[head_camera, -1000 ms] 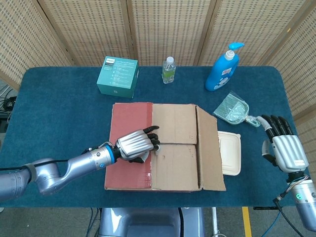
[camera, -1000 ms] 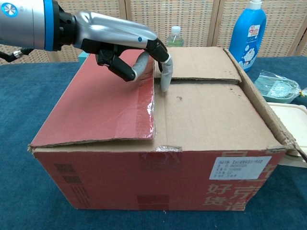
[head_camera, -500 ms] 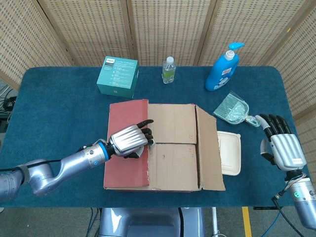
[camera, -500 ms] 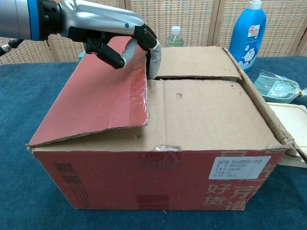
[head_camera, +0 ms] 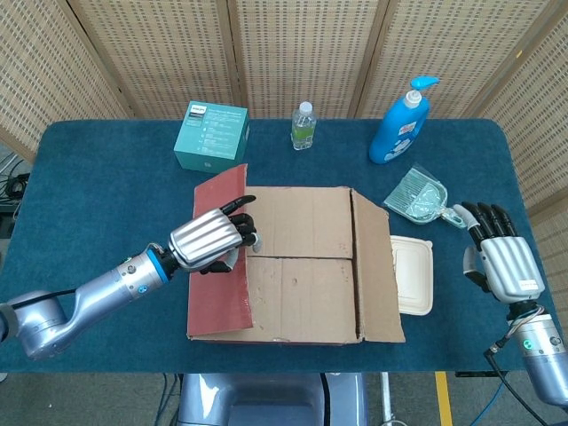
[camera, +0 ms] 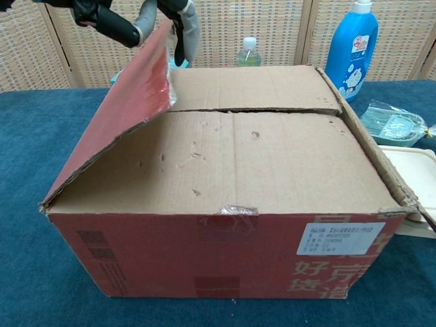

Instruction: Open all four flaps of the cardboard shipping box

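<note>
The cardboard shipping box (head_camera: 306, 271) stands mid-table, filling the chest view (camera: 231, 170). Its red left flap (head_camera: 216, 288) is tilted up steeply (camera: 112, 119). My left hand (head_camera: 209, 240) grips that flap's free edge, fingers hooked over it near the top of the chest view (camera: 139, 13). The two brown inner flaps lie flat and closed, meeting at a seam (camera: 259, 111). The right flap (head_camera: 373, 266) lies nearly flat, folded outward and sloping down to its outer edge. My right hand (head_camera: 499, 257) hovers open at the table's right edge, away from the box.
Behind the box stand a teal carton (head_camera: 211, 137), a small water bottle (head_camera: 303, 125) and a blue pump bottle (head_camera: 399, 124). A bagged dustpan (head_camera: 419, 197) and a white lidded container (head_camera: 413, 275) lie right of the box.
My left hand has drawn back to the left and risen, swinging the red left flap up from nearly flat to steeply tilted. The right hand has barely shifted.
</note>
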`<state>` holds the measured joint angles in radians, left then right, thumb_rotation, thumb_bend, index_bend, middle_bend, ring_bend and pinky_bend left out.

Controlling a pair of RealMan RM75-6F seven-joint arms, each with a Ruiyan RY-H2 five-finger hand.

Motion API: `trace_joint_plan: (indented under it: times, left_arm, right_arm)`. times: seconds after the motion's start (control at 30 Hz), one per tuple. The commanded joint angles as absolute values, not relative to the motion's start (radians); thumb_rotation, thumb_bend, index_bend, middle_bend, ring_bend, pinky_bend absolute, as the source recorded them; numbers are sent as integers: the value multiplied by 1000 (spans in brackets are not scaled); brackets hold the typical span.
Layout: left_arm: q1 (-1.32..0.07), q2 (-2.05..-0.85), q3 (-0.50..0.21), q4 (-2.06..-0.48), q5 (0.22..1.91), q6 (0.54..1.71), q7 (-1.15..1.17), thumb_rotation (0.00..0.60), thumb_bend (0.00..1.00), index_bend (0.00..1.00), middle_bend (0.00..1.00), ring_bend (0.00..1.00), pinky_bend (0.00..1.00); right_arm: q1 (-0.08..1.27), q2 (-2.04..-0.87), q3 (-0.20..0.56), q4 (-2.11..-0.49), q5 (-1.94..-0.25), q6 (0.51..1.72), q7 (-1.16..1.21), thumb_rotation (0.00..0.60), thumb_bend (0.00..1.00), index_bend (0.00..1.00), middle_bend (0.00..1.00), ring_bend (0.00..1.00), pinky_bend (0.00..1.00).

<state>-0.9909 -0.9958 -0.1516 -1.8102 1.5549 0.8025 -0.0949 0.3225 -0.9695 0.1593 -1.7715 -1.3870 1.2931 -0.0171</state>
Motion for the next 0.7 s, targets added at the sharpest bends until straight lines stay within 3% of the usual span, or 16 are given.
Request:
trace_joint_plan:
  times: [0.03,0.7]
  left_arm:
    - [-967,-970,-150,-1821,1574,841,-116,402,1000,406,450,294,24]
    - [-823,-801,-129,-1868,1664,1046,-194,402,1000,406,461,303,24]
  right_arm:
    - [325,-972,160,-1772,-1386,1290,-20,600,827,49,98,0,30]
    - [340,-973,166,-1804,-1380,1273,-69,600,827,49,98,0,30]
